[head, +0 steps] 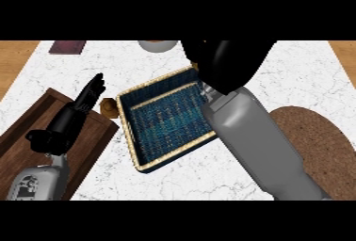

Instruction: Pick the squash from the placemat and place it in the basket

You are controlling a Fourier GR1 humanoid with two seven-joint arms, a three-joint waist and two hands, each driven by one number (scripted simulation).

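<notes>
A: Where was the squash?

B: I couldn't see it. The right hand [221, 59] hung over the far corner of the basket [167, 117], and it was too dark to tell whether its fingers were open or curled round anything.

A: And the basket?

B: The blue basket sat in the middle of the white surface [292, 75], partly behind the right forearm.

A: The left hand?

B: The left hand [87, 101] rested over a wooden tray [35, 127], fingers straight, holding nothing. A small brown thing [109, 107] lay just beside the basket.
</notes>
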